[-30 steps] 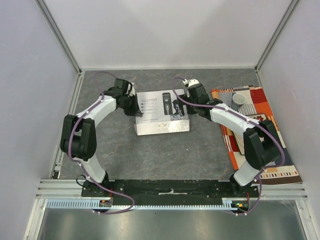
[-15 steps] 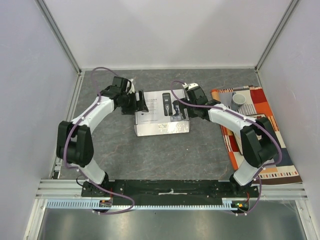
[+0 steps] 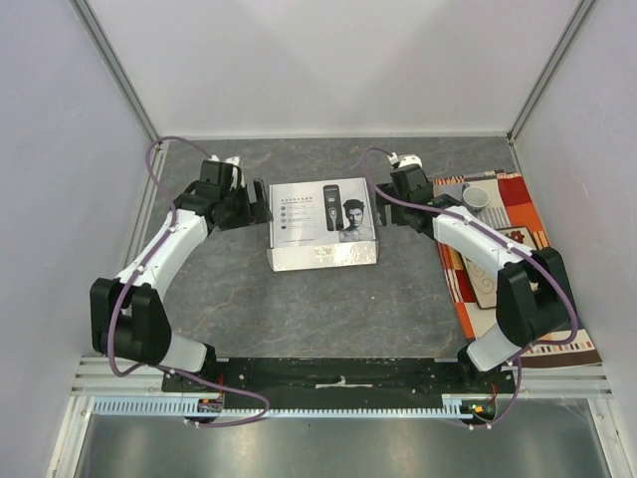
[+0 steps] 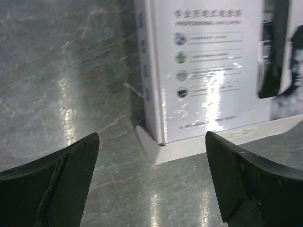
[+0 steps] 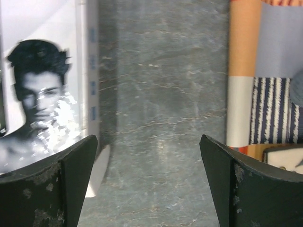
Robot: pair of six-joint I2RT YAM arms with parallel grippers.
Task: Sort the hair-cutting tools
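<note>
Two wide-open, empty grippers: left gripper (image 4: 151, 139) and right gripper (image 5: 149, 142) flank the closed box (image 3: 321, 256) near the far edge of the tabletop (image 3: 328, 309). We see no hair-cutting tools, presumably inside; we'd pinch the light, glossy lid (image 3: 323, 211) by its side edges.

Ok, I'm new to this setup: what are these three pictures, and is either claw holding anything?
Two robot arms are bolted at the near edge of the table. One picture looks down from above and behind them. The other two come from cameras on the wrists, so the dark shapes at the bottom are each arm's own fingers. The left gripper and right gripper are open and empty, either side of a closed, printed white box. A grey cup sits on a patterned mat at right.
</note>
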